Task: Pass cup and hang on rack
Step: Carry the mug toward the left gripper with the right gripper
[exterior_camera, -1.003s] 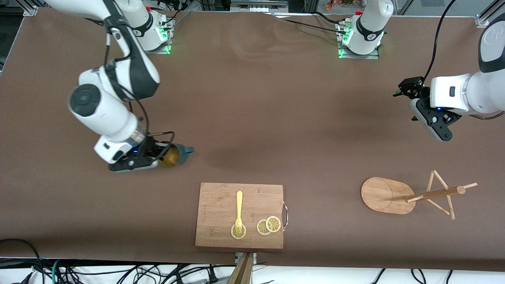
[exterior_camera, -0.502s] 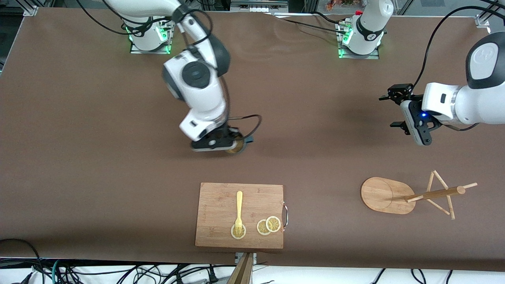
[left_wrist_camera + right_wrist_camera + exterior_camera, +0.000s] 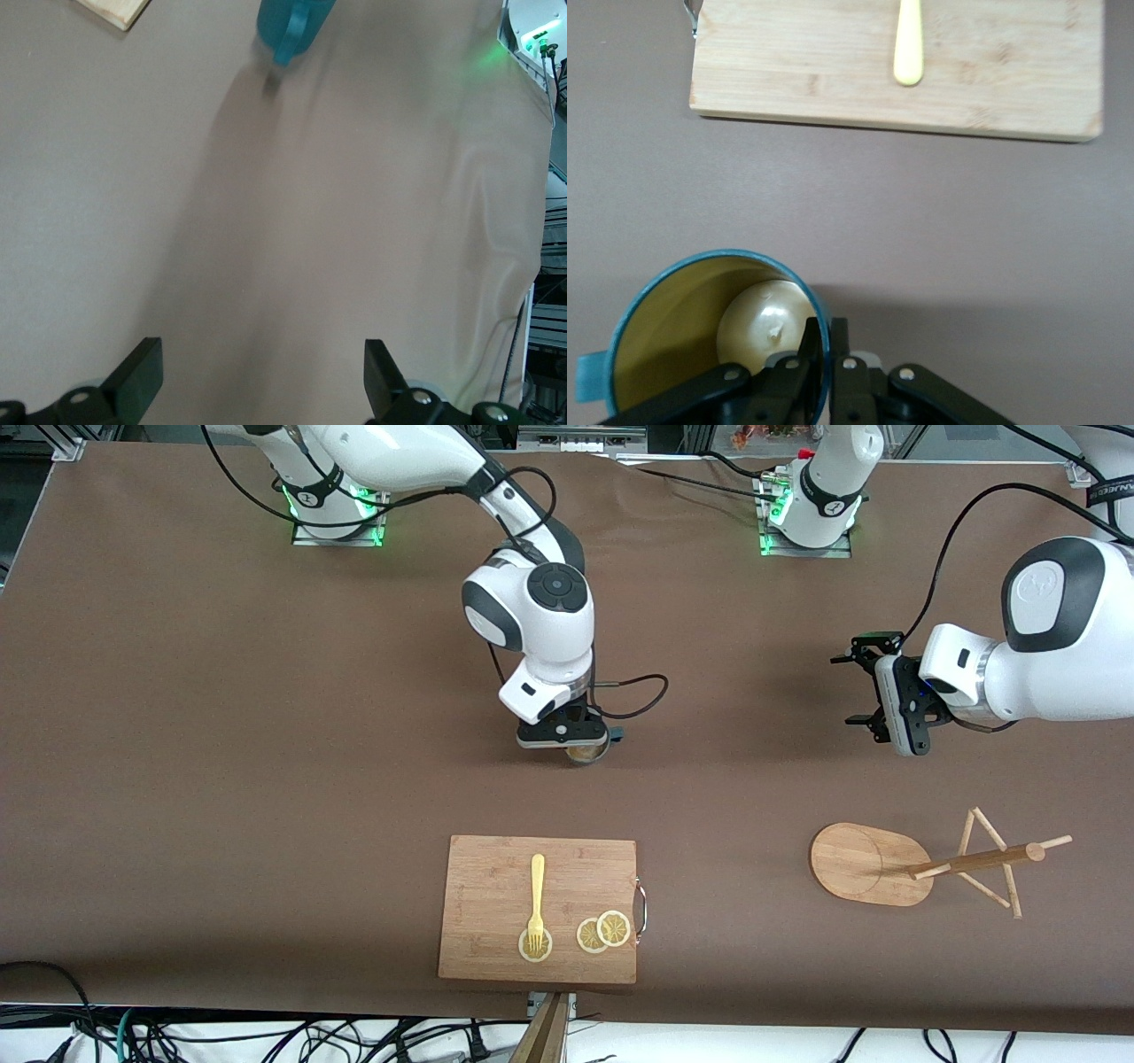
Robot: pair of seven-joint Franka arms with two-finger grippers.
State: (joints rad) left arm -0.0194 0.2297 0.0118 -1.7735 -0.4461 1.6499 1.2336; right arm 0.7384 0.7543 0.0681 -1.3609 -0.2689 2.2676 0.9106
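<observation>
The dark teal cup (image 3: 588,754), yellowish-tan inside, hangs from my right gripper (image 3: 580,747) over the middle of the table. In the right wrist view the right gripper (image 3: 826,341) is shut on the cup's (image 3: 691,336) rim, one finger inside and one outside. My left gripper (image 3: 850,691) is open and empty, above the table toward the left arm's end, facing the cup. The left wrist view shows its gripper (image 3: 261,381) spread wide and the cup (image 3: 292,22) farther off. The bamboo rack (image 3: 864,864) stands at the left arm's end, nearer the front camera.
A rectangular bamboo cutting board (image 3: 537,908) lies near the table's front edge, with a yellow fork (image 3: 536,899) and lemon slices (image 3: 603,931) on it. It also shows in the right wrist view (image 3: 833,71). Bare brown table lies between the two grippers.
My right arm has carried the cup from its own end of the table to the middle. My left gripper has moved toward the middle and turned to face the cup.
</observation>
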